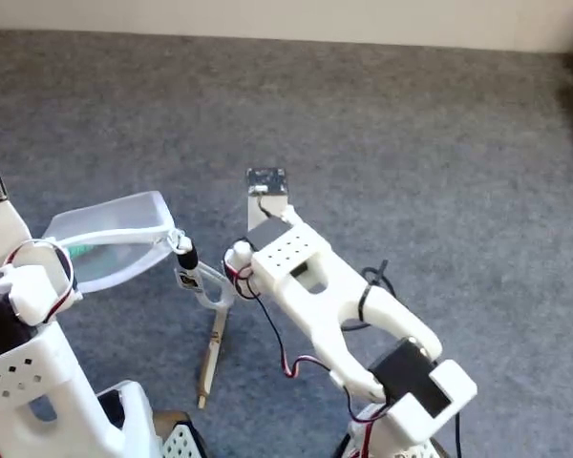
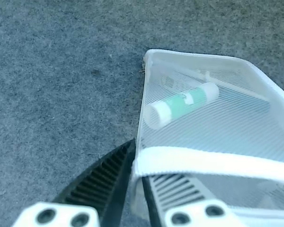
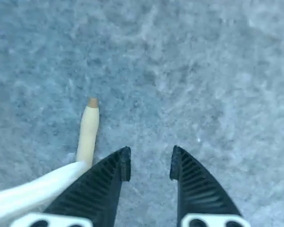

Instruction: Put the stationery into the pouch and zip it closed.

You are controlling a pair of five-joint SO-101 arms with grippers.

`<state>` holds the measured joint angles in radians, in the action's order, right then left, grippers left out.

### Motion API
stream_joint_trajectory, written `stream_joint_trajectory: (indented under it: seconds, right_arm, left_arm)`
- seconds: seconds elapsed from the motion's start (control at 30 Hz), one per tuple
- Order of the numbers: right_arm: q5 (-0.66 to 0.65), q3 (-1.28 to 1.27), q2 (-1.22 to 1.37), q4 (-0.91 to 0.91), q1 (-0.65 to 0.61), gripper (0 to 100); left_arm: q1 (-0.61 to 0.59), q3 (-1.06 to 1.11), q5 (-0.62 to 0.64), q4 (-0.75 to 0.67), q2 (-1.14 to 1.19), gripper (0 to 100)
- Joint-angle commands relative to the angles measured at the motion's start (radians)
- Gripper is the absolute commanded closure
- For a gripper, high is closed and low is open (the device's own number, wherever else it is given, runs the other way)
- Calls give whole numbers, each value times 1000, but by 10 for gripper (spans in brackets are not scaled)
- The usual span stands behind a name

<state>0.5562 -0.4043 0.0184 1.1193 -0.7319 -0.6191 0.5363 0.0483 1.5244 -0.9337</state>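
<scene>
My left gripper [image 2: 137, 163] is shut on the white band at the rim of a translucent mesh pouch [image 2: 213, 123]. A green and white tube [image 2: 180, 105] and a pale slim item lie inside the pouch. In the high view the pouch [image 1: 115, 239] is at the left, held by the arm at the lower left. A wooden pencil [image 1: 210, 351] lies on the carpet below it. My right gripper [image 3: 149, 163] is open just above the carpet, with the pencil's tip [image 3: 89, 127] beside one finger. In the high view that gripper [image 1: 234, 267] is to the right of the pencil.
A small black piece [image 1: 184, 256] and a clear loop [image 1: 213, 289] hang at the pouch's right end. A white strip [image 3: 31, 194] crosses over the pencil. Grey carpet [image 1: 439, 143] lies open to the right and at the back.
</scene>
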Motion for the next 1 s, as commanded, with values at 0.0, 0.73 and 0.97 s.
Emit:
stream_joint_trajectory:
  seconds: [0.0, 0.73, 0.97]
  right_arm:
    - [-18, 68, 7, 8, -47, 865]
    - [138, 137, 16, -117, -110, 865]
    - [138, 131, 16, -179, -110, 865]
  left_arm:
    - [-8, -5, -2, -23, 16, 989]
    - [-10, -5, -2, -20, 15, 989]
    - [-8, -5, -2, -20, 15, 989]
